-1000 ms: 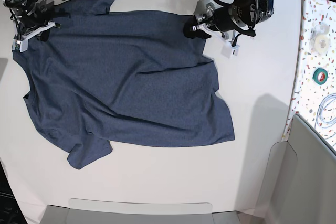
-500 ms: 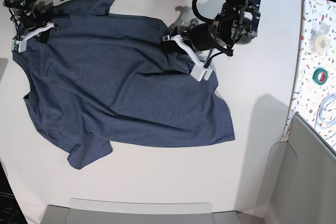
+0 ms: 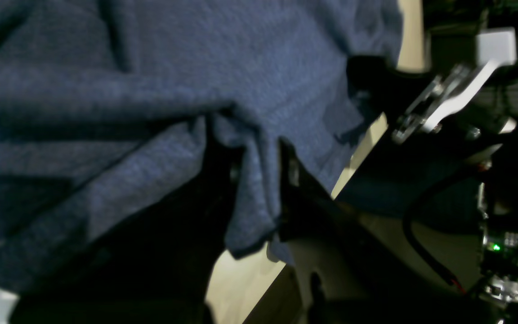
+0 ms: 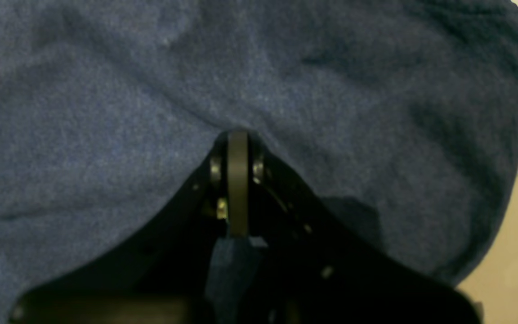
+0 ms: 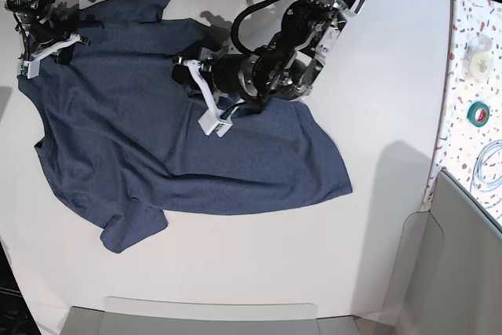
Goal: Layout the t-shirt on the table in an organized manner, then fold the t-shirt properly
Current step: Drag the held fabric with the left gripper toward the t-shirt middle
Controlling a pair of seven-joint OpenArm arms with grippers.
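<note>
The dark navy t-shirt (image 5: 157, 154) lies spread on the white table (image 5: 376, 194), plain side up, with its upper right corner folded over toward the middle. My left gripper (image 5: 190, 78) hangs over the shirt's upper middle, shut on that corner. In the left wrist view a pleat of the t-shirt (image 3: 254, 180) is pinched between the jaws. My right gripper (image 5: 49, 43) sits at the shirt's far left top edge, shut and empty above the cloth. Blue t-shirt (image 4: 151, 90) fills the right wrist view around the closed right gripper (image 4: 238, 144).
A speckled strip along the right edge holds a green tape roll (image 5: 479, 112), a white cable coil (image 5: 490, 164) and a small white round object (image 5: 476, 56). Grey panels (image 5: 212, 315) border the table's front and right front corner.
My left arm has swept leftward from the table's upper right, dragging the shirt's upper right corner over the cloth. The right arm has stayed in place.
</note>
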